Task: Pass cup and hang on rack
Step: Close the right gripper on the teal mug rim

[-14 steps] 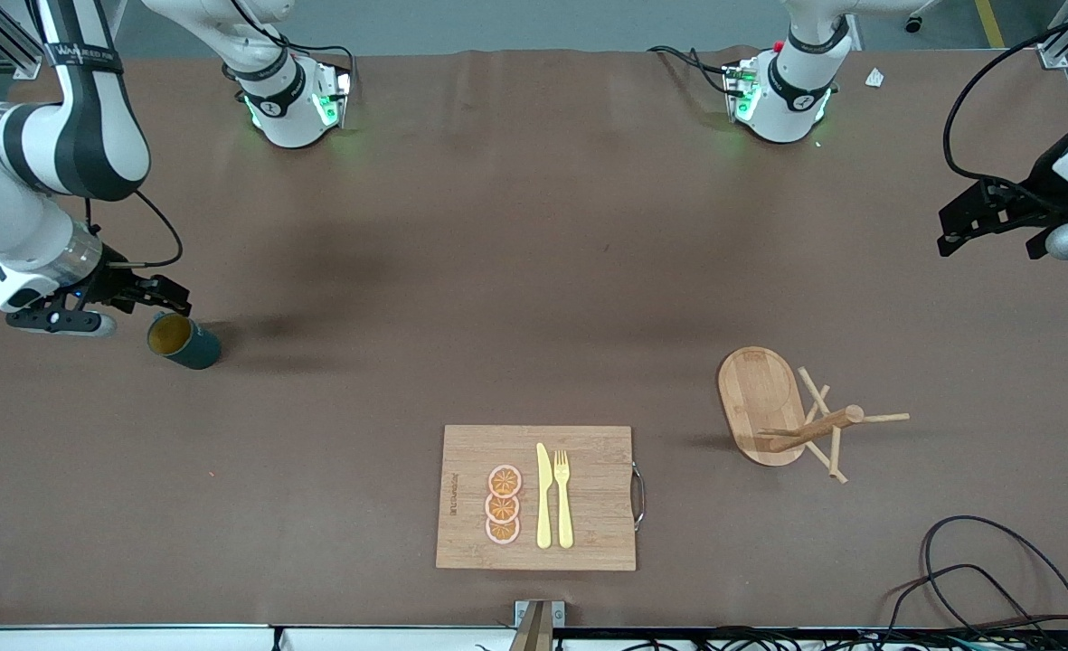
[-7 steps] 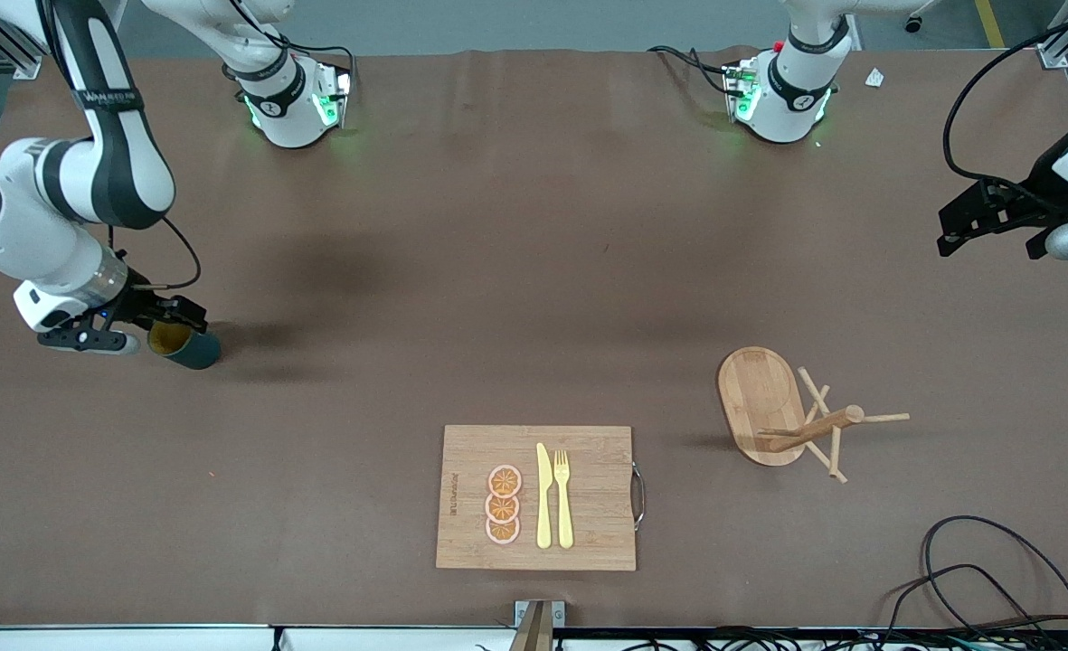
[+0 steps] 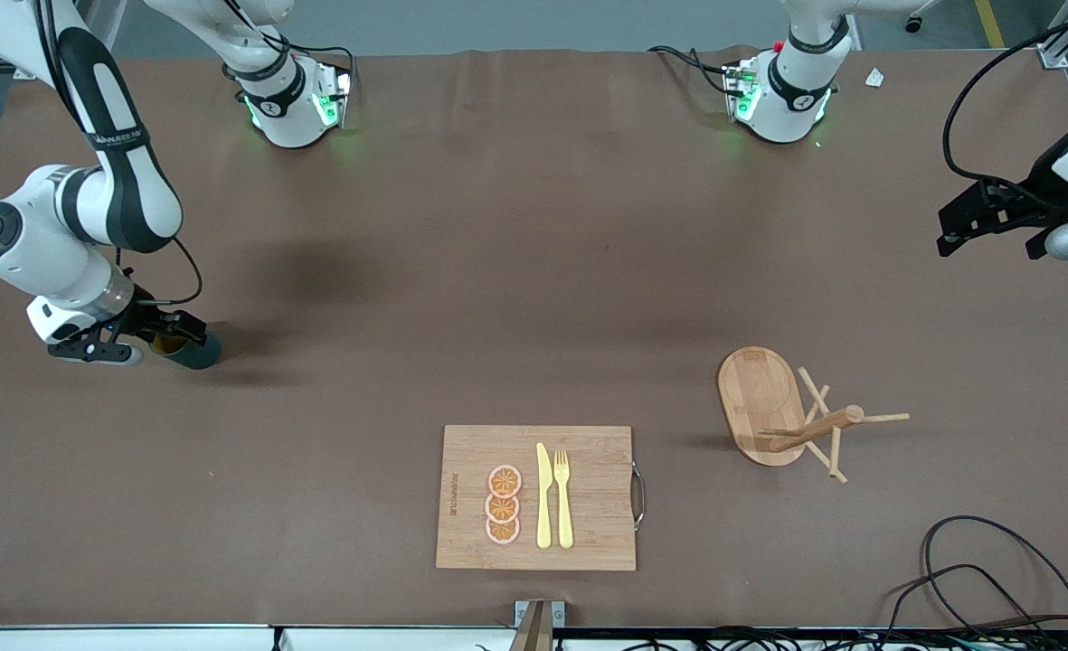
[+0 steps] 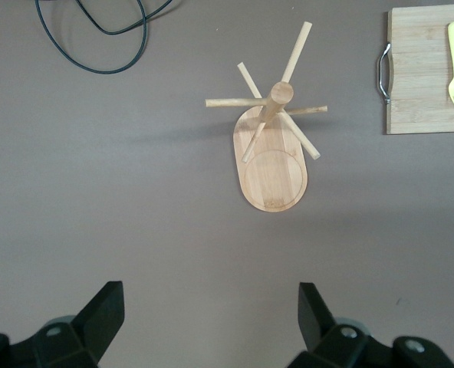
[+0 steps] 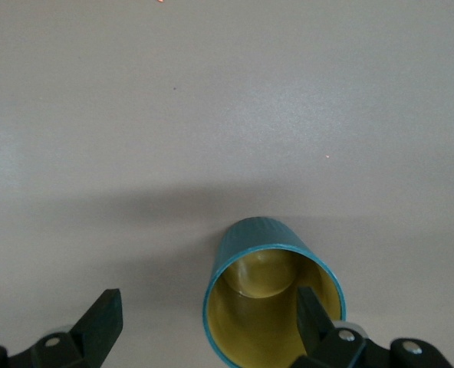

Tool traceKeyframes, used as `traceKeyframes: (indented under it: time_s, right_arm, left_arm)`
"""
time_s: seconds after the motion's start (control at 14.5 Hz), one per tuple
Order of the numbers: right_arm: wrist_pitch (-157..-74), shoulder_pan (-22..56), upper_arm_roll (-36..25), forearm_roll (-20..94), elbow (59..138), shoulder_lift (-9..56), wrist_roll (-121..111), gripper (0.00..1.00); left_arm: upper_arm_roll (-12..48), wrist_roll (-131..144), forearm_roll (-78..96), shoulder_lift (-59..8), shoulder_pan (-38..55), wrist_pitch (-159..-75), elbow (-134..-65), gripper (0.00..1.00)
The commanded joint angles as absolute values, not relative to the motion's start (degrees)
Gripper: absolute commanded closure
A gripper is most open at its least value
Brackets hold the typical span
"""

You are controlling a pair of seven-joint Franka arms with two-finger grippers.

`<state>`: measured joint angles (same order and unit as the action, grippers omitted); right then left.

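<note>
Toward the right arm's end of the table, well apart from the cutting board (image 3: 536, 497) and farther from the front camera than it, the cup (image 3: 188, 348) stands upright on the brown table (image 3: 515, 271), a dark teal mug with its mustard-yellow inside turned toward the right gripper (image 3: 161, 336). That gripper is down at the cup's mouth with its fingers spread; in the right wrist view one fingertip (image 5: 317, 322) stands over the rim and the other fingertip (image 5: 104, 322) is out to the side over bare table, so the cup (image 5: 273, 295) sits off-centre in the gap. Whether the inner finger touches the rim is hard to say from these views. The handle does not show.

On the cutting board lie three orange slices (image 3: 503, 504), a yellow knife (image 3: 543, 495) and a yellow fork (image 3: 563, 499), side by side, with a metal handle at the board's edge toward the left arm's end.

Past that edge, near the board, the rack (image 3: 791, 418) stands on its oval base with its post and thin pegs. The left gripper (image 3: 986, 220) waits, fingers wide apart, in the air at the left arm's end of the table; its wrist view looks down on the rack (image 4: 271, 146). A black cable (image 3: 986, 570) loops at the table's corner nearest the camera, toward the left arm's end from the board.
</note>
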<state>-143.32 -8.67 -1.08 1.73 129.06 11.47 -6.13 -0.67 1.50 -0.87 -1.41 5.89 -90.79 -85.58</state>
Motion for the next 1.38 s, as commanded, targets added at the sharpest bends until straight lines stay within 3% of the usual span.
traceKeyframes:
  time_s: [0.0,0.62,0.76,1.1,1.31]
  right_arm:
    - [-145.2,-9.0,-0.5,2.7,130.8,10.6,-7.4,0.0]
    - [-148.7,-8.8,-0.5,2.7,133.6,12.8,-7.4,0.01]
    - [-148.9,-8.8,-0.5,2.7,134.1,13.0,-7.4,0.05]
    - [-148.4,-8.8,-0.5,2.7,134.0,12.9,-7.3,0.44]
    - [-148.1,-8.9,-0.5,2.7,133.9,12.8,-7.3,0.55]
  left_arm:
    - [-0.6,2.1,-0.5,-1.8,5.8,-90.6,-84.5,0.0]
    - [-0.6,2.1,-0.5,-1.8,5.8,-90.6,-84.5,0.0]
    - [-0.6,2.1,-0.5,-1.8,5.8,-90.6,-84.5,0.0]
    - [-0.6,2.0,-0.5,-1.8,5.8,-90.6,-84.5,0.0]
    - [-0.6,1.9,-0.4,-1.8,5.7,-90.6,-84.6,0.0]
